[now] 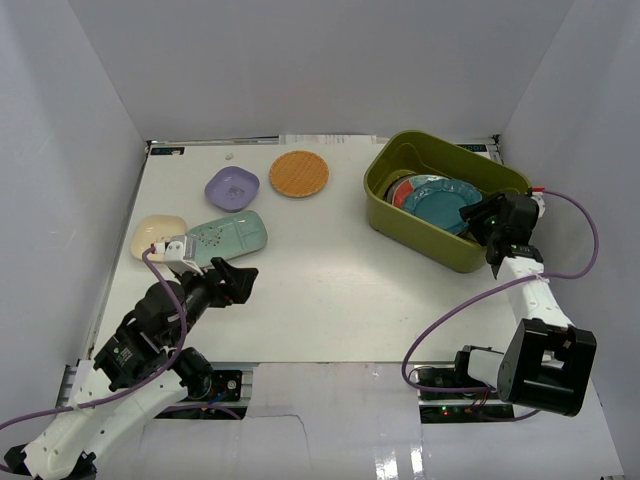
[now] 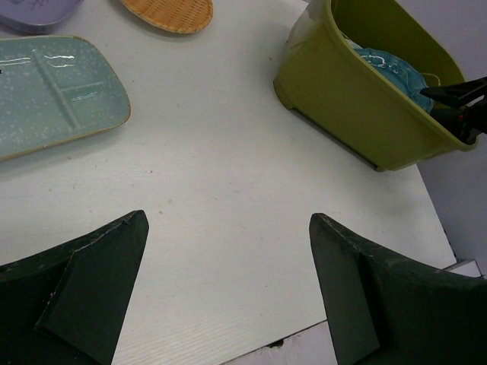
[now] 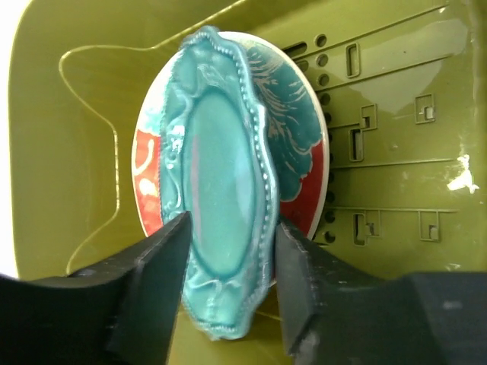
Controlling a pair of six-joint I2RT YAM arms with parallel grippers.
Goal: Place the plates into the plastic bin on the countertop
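Observation:
The olive-green plastic bin (image 1: 395, 215) stands at the far right of the countertop (image 1: 330, 290). My right gripper (image 1: 490, 225) reaches over its near right rim. In the right wrist view it (image 3: 228, 243) is half open at the near edge of the teal scalloped plate (image 3: 221, 190), which leans over a red-and-teal plate (image 3: 304, 182) inside the bin (image 3: 76, 137). My left gripper (image 1: 238, 282) is open and empty, over bare countertop (image 2: 228, 220). Beyond it lie the mint rectangular plate (image 1: 228, 238), a cream square plate (image 1: 155, 233), a lavender plate (image 1: 232, 187) and an orange round plate (image 1: 299, 173).
White walls enclose the countertop on the left, back and right. The bin's slotted bottom (image 3: 396, 152) shows beside the plates. In the left wrist view the mint plate (image 2: 53, 91) is at far left and the bin (image 2: 358, 99) at far right. Purple cables trail from both arms.

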